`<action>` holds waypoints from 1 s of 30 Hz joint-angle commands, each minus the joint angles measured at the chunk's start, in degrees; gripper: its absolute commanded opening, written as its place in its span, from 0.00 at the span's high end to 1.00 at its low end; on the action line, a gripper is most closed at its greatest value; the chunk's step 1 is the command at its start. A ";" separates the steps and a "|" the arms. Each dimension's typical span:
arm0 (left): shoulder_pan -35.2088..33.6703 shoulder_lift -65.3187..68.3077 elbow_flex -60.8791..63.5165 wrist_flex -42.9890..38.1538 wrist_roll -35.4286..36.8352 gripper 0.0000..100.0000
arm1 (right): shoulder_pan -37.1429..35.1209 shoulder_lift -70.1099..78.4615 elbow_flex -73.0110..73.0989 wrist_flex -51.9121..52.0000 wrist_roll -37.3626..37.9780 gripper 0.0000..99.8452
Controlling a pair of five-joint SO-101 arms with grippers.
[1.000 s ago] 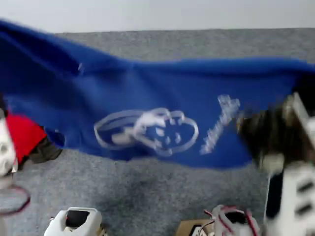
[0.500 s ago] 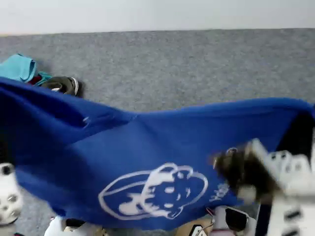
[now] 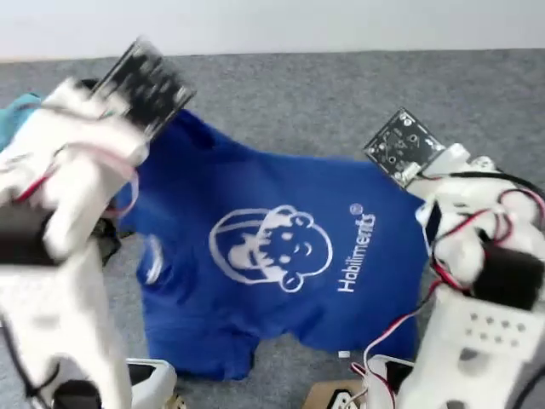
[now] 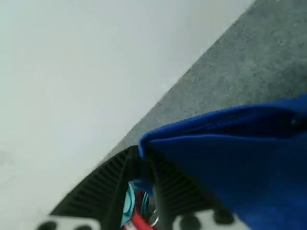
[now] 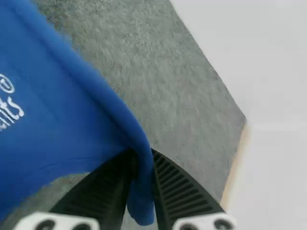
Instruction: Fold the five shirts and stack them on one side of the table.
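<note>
Blue shirt [image 3: 281, 281] is spreading print-side up across the middle of the grey tabletop [image 3: 298, 102], its white cartoon figure sitting at the centre and a line of white lettering running along to the right of it; the near hem is bunching into folds at the near left, while the far corners are being held up at either side.

Left pincer [image 4: 141, 158] is clamping together on a folded edge of the blue shirt [image 4: 240, 167], the cloth wedging between its two ribbed black fingers [image 4: 110, 179]; in the high view the left arm [image 3: 77, 196] is standing at the left of the shirt, covering that corner.

Right pincer [image 5: 141, 160] is likewise gripping the blue shirt [image 5: 48, 120], a fold of cloth hanging down between its ribbed fingers [image 5: 177, 187]; the right arm [image 3: 477, 256] is standing at the right edge of the shirt, near the lettering.

Beyond the shirt, a teal garment [image 3: 21, 106] is lying at the far left of the tabletop, partly behind the left arm; a pale wall [image 3: 341, 25] is running along the far edge.
</note>
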 commanded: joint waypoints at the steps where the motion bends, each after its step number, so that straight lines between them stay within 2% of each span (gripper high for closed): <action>1: -0.44 2.46 8.66 -16.35 -0.53 0.99 | -0.48 -1.01 8.26 -15.08 0.62 0.99; 6: -0.44 9.76 15.16 -33.85 -0.53 0.99 | -0.48 2.24 16.79 -32.57 0.62 0.99; 13: -0.44 24.44 15.43 -54.07 -0.53 0.99 | -0.40 18.95 13.10 -53.93 0.62 0.99; 16: -0.44 30.24 15.43 -62.24 -0.53 0.99 | -0.48 27.91 6.86 -58.86 0.62 0.99; 20: -0.53 37.71 14.55 -72.26 -0.79 0.99 | -0.40 40.40 -4.57 -60.35 0.70 0.99; 26: -2.20 50.81 1.27 -75.08 -0.79 0.99 | -0.48 56.13 -20.40 -59.82 0.70 0.99; 28: -2.55 54.51 -3.56 -72.97 -0.70 0.99 | -0.57 59.12 -23.03 -59.74 0.70 0.99; 30: -2.64 56.35 -7.69 -67.60 -0.70 0.99 | -0.57 60.18 -23.38 -59.03 0.70 0.99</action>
